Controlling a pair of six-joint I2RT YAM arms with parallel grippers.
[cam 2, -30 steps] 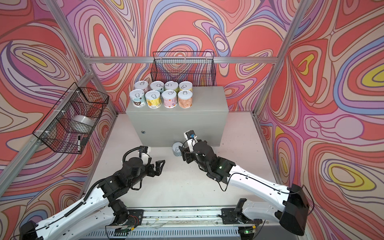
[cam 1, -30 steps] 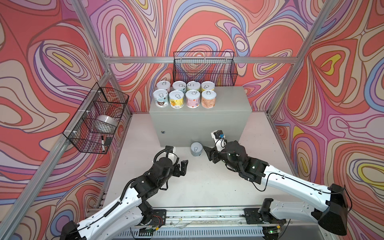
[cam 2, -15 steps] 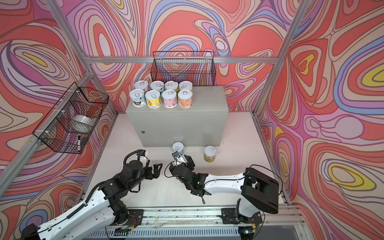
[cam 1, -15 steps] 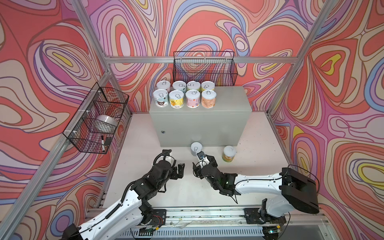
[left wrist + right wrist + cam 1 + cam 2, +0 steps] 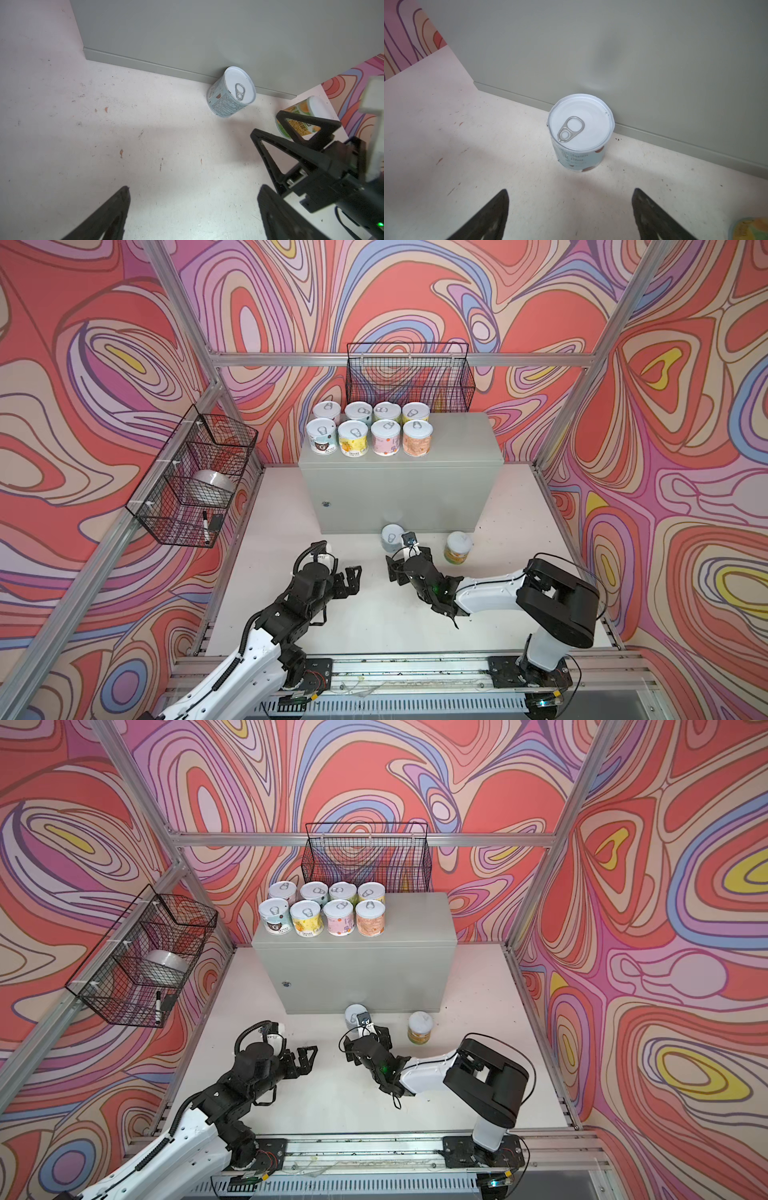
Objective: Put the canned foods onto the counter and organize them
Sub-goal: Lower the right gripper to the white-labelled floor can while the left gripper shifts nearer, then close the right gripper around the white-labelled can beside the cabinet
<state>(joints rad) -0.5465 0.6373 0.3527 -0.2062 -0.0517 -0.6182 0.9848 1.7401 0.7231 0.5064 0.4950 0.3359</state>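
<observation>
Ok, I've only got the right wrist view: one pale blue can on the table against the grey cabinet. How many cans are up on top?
Observer: Eight cans stand on the counter, two rows of four at its left end.
Operator: And the colourful sliver at my frame's corner?
Observer: A green-orange can, upright on the table right of the blue can, not touching it.
Operator: And the left claw?
Observer: Open and empty, over bare table left of the blue can.
</observation>
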